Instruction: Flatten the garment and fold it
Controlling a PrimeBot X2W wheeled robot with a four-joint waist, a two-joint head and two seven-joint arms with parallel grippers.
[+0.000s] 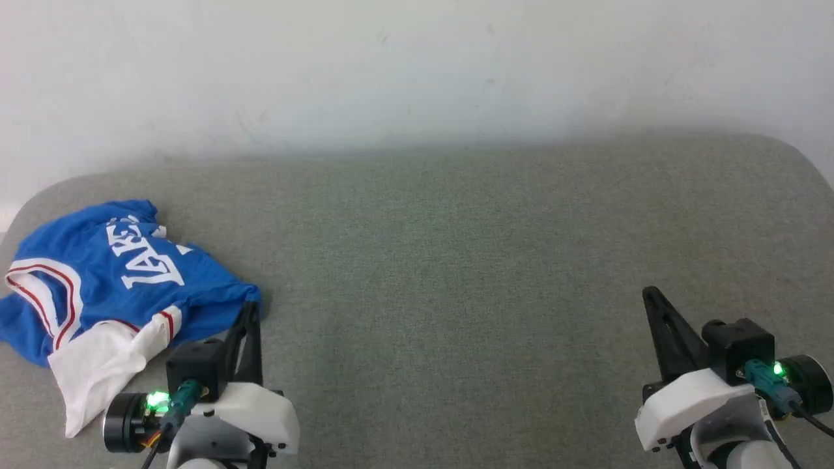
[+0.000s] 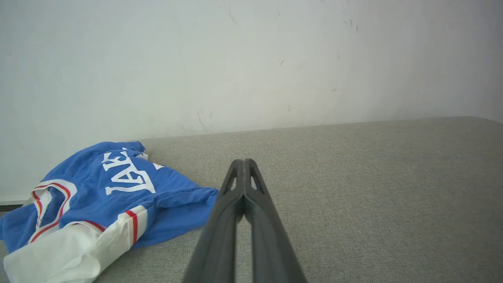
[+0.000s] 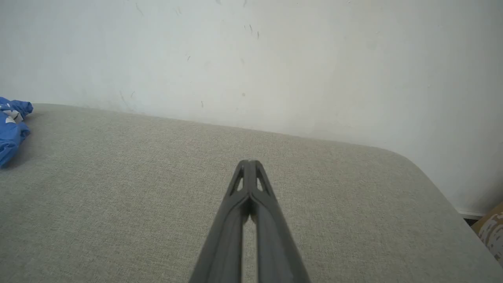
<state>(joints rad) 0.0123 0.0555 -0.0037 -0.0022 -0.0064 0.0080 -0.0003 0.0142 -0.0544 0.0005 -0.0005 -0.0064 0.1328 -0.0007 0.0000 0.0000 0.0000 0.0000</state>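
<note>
Found shirt (image 1: 111, 273) crumpled in a heap at the far left end of the grey cloth-covered table (image 1: 456, 293), close to the wall (image 1: 417, 65). Noted white letters (image 1: 146, 257) facing up, a white sleeve (image 1: 104, 365) spilling toward the near edge, and a white band edged in red (image 1: 73, 296) curling at the left. Not yet flattened; no fold begun.

Logged left gripper (image 1: 251, 312) raised well above the table, by the heap's near right corner; not touching. Recorded its jaws as pressed together, nothing between. Logged right gripper (image 1: 648, 293) well apart from the shirt, over bare table at the right; jaws likewise together, empty.

Judged the cloth thin, light and limp: expected to drape, stretch and drag rather than hold shape, with several layers likely to lift together under a deep pinch. Judged grip against the woven table cover fairly high, so expected dragging to bunch the cloth rather than slide it. No fragility concern beyond snagging.

Judged best holds to be seamed edges: the blue hem nearest the left gripper, or the sleeve end, pinched shallow through one layer. Needed jaws parted first. Suggested a second hold on the opposite edge for the right gripper, to spread by pulling apart. Could not see second sleeve or back.
</note>
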